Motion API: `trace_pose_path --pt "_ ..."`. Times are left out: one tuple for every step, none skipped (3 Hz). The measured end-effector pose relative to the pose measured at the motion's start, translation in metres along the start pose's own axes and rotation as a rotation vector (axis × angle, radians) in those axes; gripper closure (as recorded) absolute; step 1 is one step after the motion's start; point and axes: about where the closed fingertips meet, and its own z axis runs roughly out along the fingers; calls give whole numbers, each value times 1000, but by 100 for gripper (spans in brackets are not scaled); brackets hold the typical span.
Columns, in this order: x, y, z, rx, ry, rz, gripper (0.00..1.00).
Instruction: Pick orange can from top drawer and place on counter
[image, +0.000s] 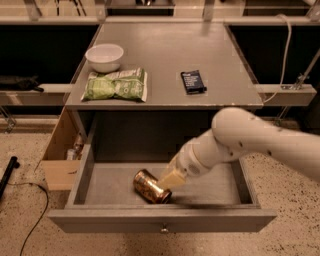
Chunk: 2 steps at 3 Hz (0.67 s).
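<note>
The orange can (151, 186) lies on its side in the open top drawer (160, 219), near the front and a little left of centre. My gripper (171, 179) is down inside the drawer, right against the can's right end, at the tip of my white arm (240, 140), which reaches in from the right. The arm hides the drawer floor behind the gripper. The counter (165, 50) is the grey cabinet top above the drawer.
On the counter stand a white bowl (104, 57), a green snack bag (115, 84) and a dark blue flat packet (193, 81). An open cardboard box (61, 155) sits on the floor at the cabinet's left. A black cable (30, 220) runs across the speckled floor.
</note>
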Motion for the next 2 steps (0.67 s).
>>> trace_pose_path --pt "-13 6 -18 28 15 -14 21" --pt "-13 6 -17 26 15 -14 0"
